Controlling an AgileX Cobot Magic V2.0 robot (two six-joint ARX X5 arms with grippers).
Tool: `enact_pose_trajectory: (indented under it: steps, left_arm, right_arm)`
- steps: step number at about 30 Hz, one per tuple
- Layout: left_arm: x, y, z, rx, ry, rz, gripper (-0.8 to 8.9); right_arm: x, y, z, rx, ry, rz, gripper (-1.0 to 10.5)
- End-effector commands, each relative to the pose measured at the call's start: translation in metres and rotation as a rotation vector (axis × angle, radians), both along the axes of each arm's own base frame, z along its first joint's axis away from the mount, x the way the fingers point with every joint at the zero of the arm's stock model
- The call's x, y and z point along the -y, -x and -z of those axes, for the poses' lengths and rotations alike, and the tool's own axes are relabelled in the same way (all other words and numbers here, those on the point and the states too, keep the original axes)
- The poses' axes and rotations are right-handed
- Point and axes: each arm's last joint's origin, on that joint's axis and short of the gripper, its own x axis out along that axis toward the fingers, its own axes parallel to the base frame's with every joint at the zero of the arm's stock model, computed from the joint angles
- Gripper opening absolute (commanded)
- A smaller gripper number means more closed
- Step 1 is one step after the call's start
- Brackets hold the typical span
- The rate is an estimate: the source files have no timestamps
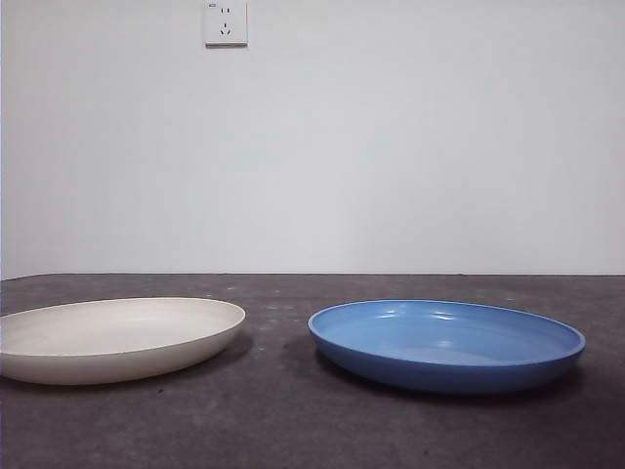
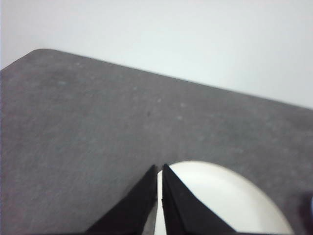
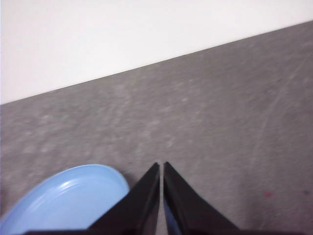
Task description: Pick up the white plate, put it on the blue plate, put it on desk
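The white plate [image 1: 112,337] lies flat on the desk [image 1: 293,420] at the left of the front view. The blue plate [image 1: 446,344] lies flat on the desk at the right, a gap apart from the white one. Neither arm shows in the front view. My left gripper [image 2: 160,169] is shut and empty, held above the desk with the white plate [image 2: 230,200] just below its tips. My right gripper [image 3: 161,166] is shut and empty, above the desk beside the blue plate [image 3: 68,198].
A white wall with a socket [image 1: 226,22] stands behind the desk's far edge. Bare desk lies in front of both plates and between them.
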Motion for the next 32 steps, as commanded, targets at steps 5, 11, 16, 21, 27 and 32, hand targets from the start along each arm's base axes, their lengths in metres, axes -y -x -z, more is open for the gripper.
enact_pose_trajectory:
  steps: [5,11,16,21,27,32]
  left_arm:
    - [0.003,-0.005,-0.054,-0.069,0.011,0.026,0.16]
    - [0.007,-0.014,-0.097,-0.174,0.001,0.141,0.16]
    - [0.015,-0.018,-0.120,-0.193,0.013,0.254,0.16]
    - [0.025,-0.020,-0.130,-0.236,-0.009,0.363,0.16]
    - [0.038,-0.021,-0.139,-0.255,-0.044,0.527,0.16]
    - [0.042,-0.019,-0.139,-0.257,-0.022,0.638,0.20]
  right_arm:
    - [-0.003,-0.001,-0.040,-0.089,-0.078,-0.090,0.1]
    - [-0.006,-0.004,-0.080,-0.153,-0.073,-0.194,0.1]
    - [-0.010,-0.007,-0.109,-0.203,-0.040,-0.285,0.1]
    - [-0.019,-0.009,-0.128,-0.238,-0.005,-0.428,0.1]
    - [-0.028,-0.011,-0.142,-0.284,0.044,-0.589,0.1]
    - [-0.029,-0.010,-0.145,-0.283,0.068,-0.623,0.1]
